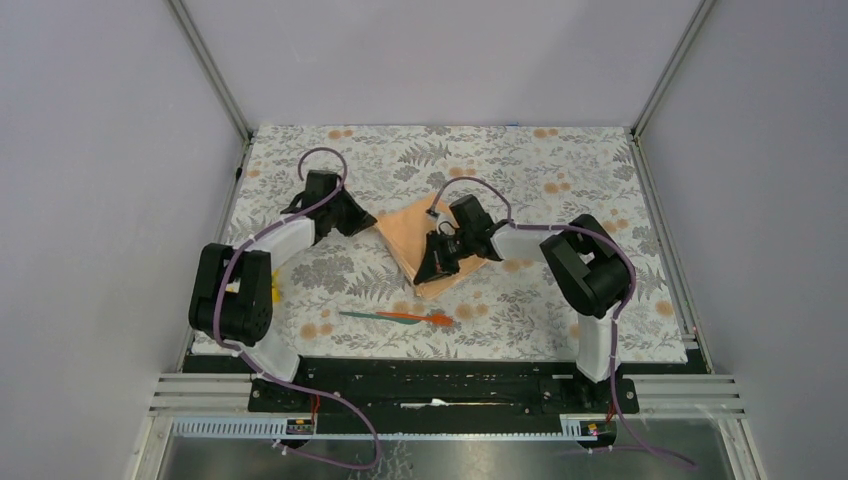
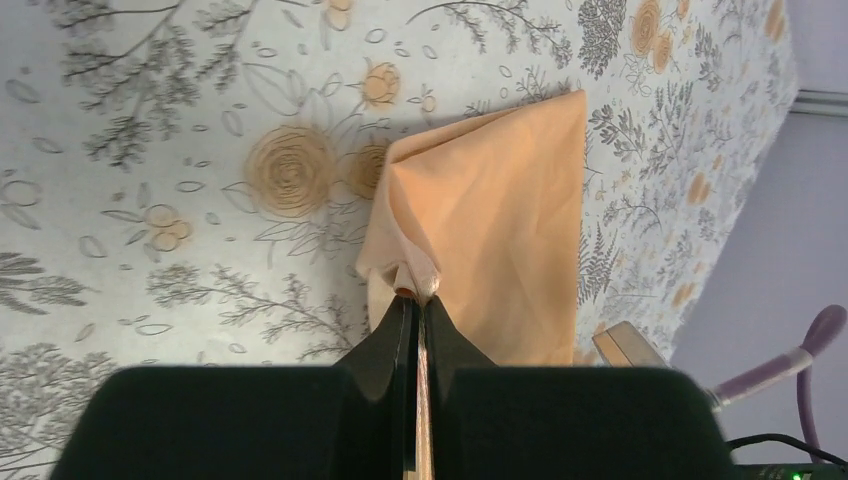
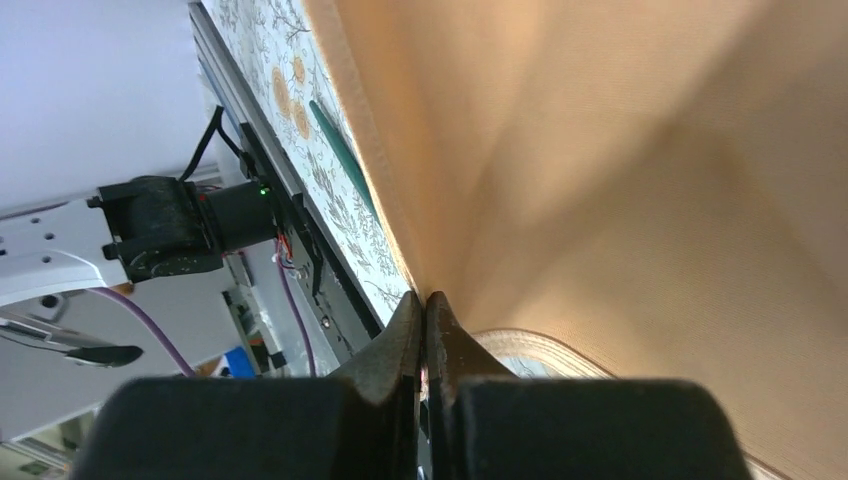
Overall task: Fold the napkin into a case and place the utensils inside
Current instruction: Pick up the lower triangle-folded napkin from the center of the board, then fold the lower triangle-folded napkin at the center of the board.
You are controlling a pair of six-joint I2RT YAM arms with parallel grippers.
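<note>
The peach-orange napkin [image 1: 408, 236] lies partly lifted on the floral tablecloth at mid-table. My left gripper [image 1: 370, 222] is shut on its left corner; the left wrist view shows the napkin [image 2: 500, 210] bunched at the shut tips [image 2: 418, 296]. My right gripper [image 1: 433, 274] is shut on the napkin's near edge; in the right wrist view the cloth [image 3: 620, 180] fills the frame above the shut tips [image 3: 425, 300]. The teal-green utensil [image 1: 365, 315] and the orange-red utensil [image 1: 428, 319] lie partly side by side nearer the front. The teal one also shows in the right wrist view [image 3: 340, 150].
A small yellow block [image 1: 274, 290] sits by the left arm's elbow. The grey floral tablecloth [image 1: 560, 170] covers the table. Metal frame posts stand at the back corners, and a black rail [image 1: 440, 375] runs along the front edge.
</note>
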